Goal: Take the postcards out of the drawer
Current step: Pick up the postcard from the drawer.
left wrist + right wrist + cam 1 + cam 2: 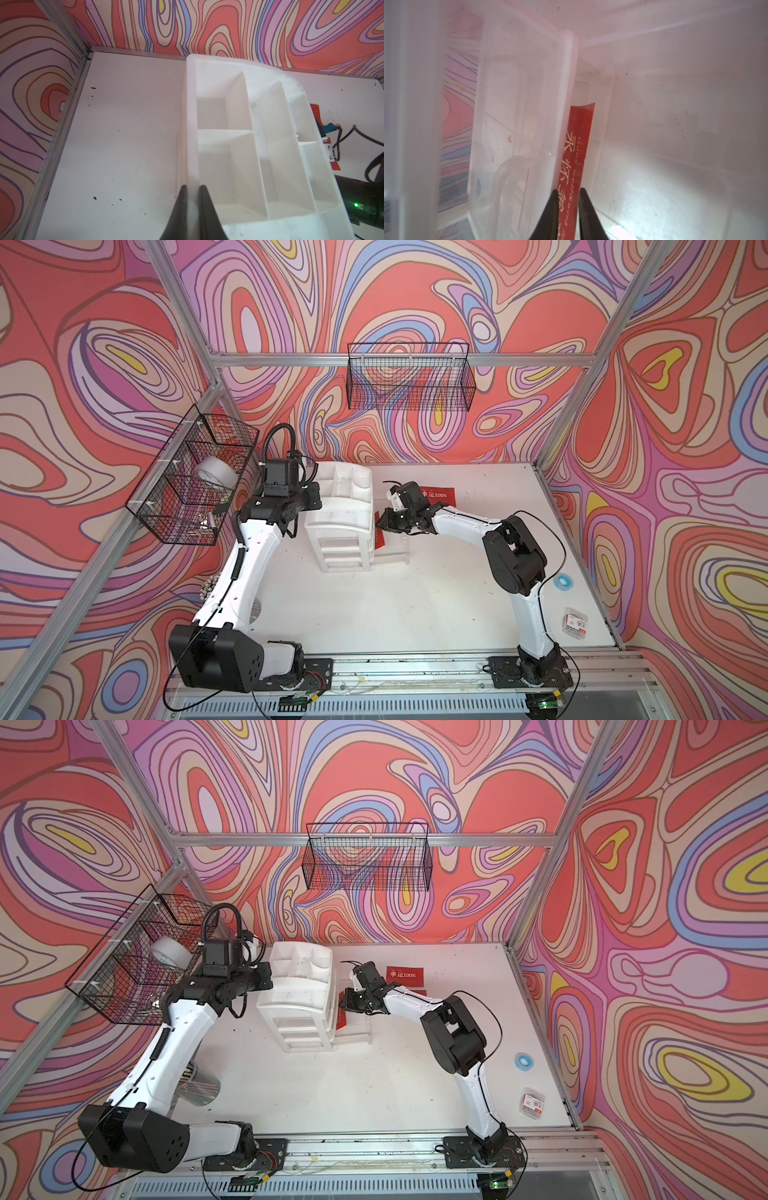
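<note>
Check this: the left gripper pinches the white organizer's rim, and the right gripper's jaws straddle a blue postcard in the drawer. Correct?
Only the colour is wrong: the postcard at the right gripper is red, as the right wrist view shows.

White table (374, 605) bears organizer (338, 514), red postcard (440, 494), blue ring (564, 580), clear box (577, 623).

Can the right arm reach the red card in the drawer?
Probably yes. The drawer is pulled open, and the right gripper has its jaws either side of the postcard, with nothing in the way.
</note>
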Action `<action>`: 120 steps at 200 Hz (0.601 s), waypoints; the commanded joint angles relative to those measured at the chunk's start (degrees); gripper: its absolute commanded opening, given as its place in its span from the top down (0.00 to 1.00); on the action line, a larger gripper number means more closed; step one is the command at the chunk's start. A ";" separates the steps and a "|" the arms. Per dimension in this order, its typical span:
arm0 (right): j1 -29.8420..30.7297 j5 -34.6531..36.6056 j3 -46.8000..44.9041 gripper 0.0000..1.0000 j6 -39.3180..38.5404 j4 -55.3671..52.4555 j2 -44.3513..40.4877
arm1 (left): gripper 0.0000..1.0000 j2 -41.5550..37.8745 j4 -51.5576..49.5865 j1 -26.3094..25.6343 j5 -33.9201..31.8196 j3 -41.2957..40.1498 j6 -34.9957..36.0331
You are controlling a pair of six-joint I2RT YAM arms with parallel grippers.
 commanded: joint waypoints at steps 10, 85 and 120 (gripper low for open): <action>0.54 -2.46 -0.09 0.85 0.28 0.88 0.28 | 1.00 0.46 -4.64 -0.28 2.95 0.28 0.81; 0.50 -2.40 0.57 0.91 0.00 -0.62 1.39 | 1.00 0.33 -4.33 -0.27 3.62 0.68 0.52; 0.49 -2.90 1.31 0.91 -0.10 -0.93 2.40 | 1.00 0.06 -4.40 -0.27 4.33 0.96 0.46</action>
